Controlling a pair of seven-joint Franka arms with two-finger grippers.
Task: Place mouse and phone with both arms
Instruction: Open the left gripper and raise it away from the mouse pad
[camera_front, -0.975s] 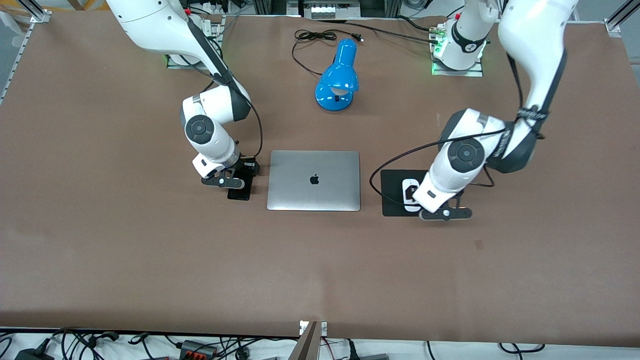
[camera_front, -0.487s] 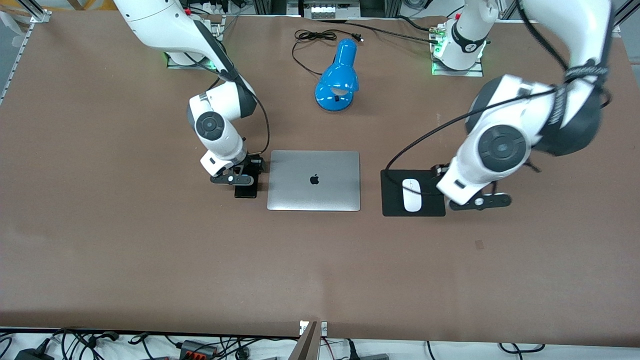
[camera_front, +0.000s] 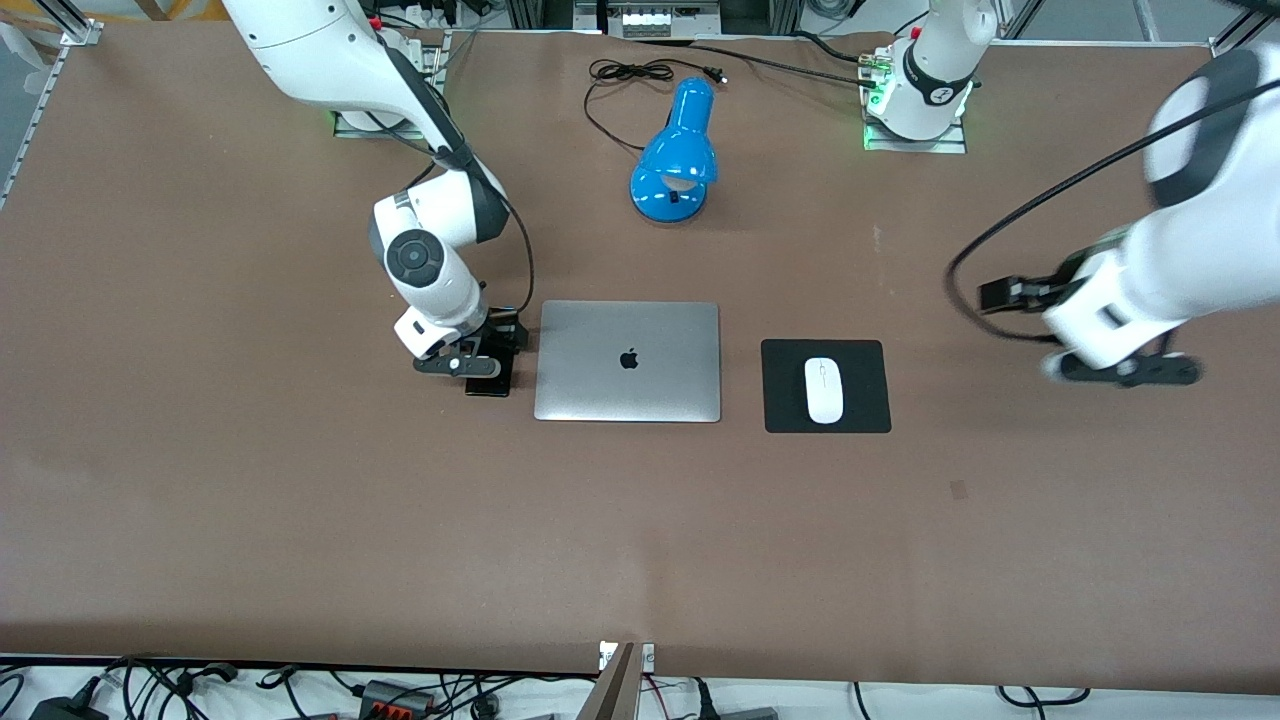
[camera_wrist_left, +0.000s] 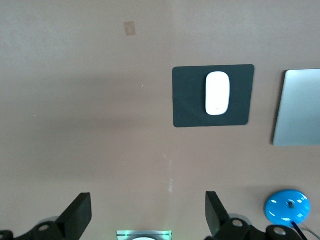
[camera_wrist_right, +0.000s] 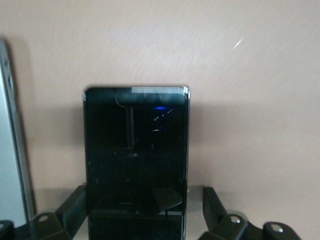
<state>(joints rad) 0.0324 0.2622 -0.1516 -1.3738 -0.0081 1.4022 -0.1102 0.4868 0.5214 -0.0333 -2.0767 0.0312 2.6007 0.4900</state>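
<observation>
The white mouse (camera_front: 823, 390) lies on the black mouse pad (camera_front: 870, 410); it also shows in the left wrist view (camera_wrist_left: 217, 93). My left gripper (camera_front: 1125, 368) is up in the air over bare table beside the pad, toward the left arm's end, open and empty (camera_wrist_left: 147, 217). The black phone (camera_front: 488, 386) lies flat on the table beside the laptop. My right gripper (camera_front: 470, 362) is low over it. In the right wrist view the phone (camera_wrist_right: 136, 150) lies between the open fingers (camera_wrist_right: 212, 205) of the right gripper (camera_wrist_right: 144, 207).
A closed silver laptop (camera_front: 627, 360) lies between the phone and the mouse pad. A blue desk lamp (camera_front: 675, 150) with a black cord lies farther from the camera, near the arm bases. The brown table (camera_front: 640, 540) stretches wide nearer the camera.
My left gripper has let go of the mouse, risen and swung away toward the left arm's end. My right gripper and the phone shifted slightly toward the laptop.
</observation>
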